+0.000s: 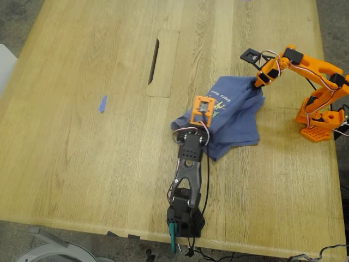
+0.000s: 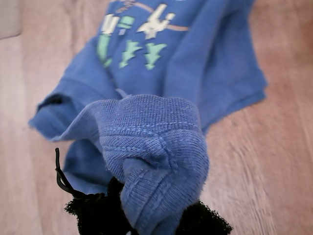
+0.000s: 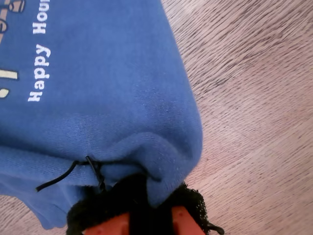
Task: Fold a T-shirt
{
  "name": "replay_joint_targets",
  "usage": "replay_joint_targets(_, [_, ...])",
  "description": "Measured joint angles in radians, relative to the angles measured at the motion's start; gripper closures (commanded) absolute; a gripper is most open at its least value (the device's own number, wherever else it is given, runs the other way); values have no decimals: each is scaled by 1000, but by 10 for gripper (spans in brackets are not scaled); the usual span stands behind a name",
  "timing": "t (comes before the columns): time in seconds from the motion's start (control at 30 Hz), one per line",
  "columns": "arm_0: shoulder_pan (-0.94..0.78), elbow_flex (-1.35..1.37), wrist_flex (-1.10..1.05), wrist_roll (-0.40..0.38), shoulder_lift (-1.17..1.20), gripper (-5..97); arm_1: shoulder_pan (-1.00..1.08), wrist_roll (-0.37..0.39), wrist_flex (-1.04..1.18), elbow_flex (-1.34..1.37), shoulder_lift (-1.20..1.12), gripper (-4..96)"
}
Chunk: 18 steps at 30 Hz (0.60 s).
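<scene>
T-shirt (image 1: pixel 232 117), slate blue with a green-yellow print and white "Happy Hour" text, lies bunched on the table (image 1: pixel 82 136) toward the exterior view's right. My first gripper (image 2: pixel 149 223) pinches its ribbed hem; my second gripper (image 3: pixel 146 205) clamps another fold.

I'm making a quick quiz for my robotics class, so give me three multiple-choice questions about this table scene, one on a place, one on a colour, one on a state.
1. Where does the slate-blue cotton T-shirt lie in the exterior view?
A. right of the table's slot
B. left of the slot
C. on the floor

2. What colour is the small flat scrap on the wooden table?
A. red
B. blue
C. green

3. What are my first hand and my second hand doing?
A. both open
B. one open
C. both shut on cloth

Answers: 1 A, the shirt sits beyond the slot. 2 B, it looks blue. 3 C, both wrist views show pinched fabric.
</scene>
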Motion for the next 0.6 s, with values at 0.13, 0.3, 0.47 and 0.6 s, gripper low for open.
replay_joint_targets(0.13, [132,20,0,-9,-8,918,-26,3,-20,107,74,914])
replay_joint_targets(0.3, [255,75,-32,-21,-25,918,-58,6,-32,212,156,914])
replay_joint_targets(0.47, [356,80,-86,-34,-92,918,-92,12,-32,301,235,914])
replay_joint_targets(0.6, [407,94,-115,-37,-123,918,-109,18,-32,373,304,914])
